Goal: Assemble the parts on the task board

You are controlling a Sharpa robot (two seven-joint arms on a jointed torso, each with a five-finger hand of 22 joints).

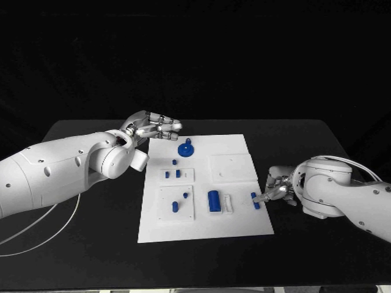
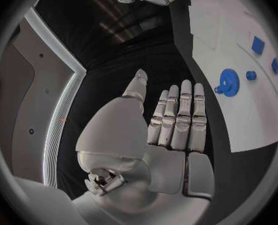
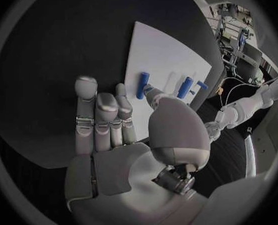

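Note:
The white task board point(image 1: 231, 149) lies in the middle of the black table. On it are a blue gear point(image 1: 186, 148), a blue cylinder point(image 1: 214, 201) and several small blue parts point(image 1: 175, 207). My left hand point(image 1: 153, 127) hovers at the board's far left corner, fingers straight and holding nothing; in its wrist view the gear point(image 2: 229, 80) lies just beyond the fingertips point(image 2: 185, 87). My right hand point(image 1: 279, 188) is at the board's right edge, fingers curled in. Its thumb tip reaches a small blue peg point(image 3: 141, 84) near that edge, also seen as the peg point(image 1: 255, 200). Nothing is gripped.
A white cable point(image 1: 37, 235) trails over the table at the near left. Black table point(image 1: 99, 244) runs round the board on every side. My left arm point(image 1: 55, 174) crosses the table's left part.

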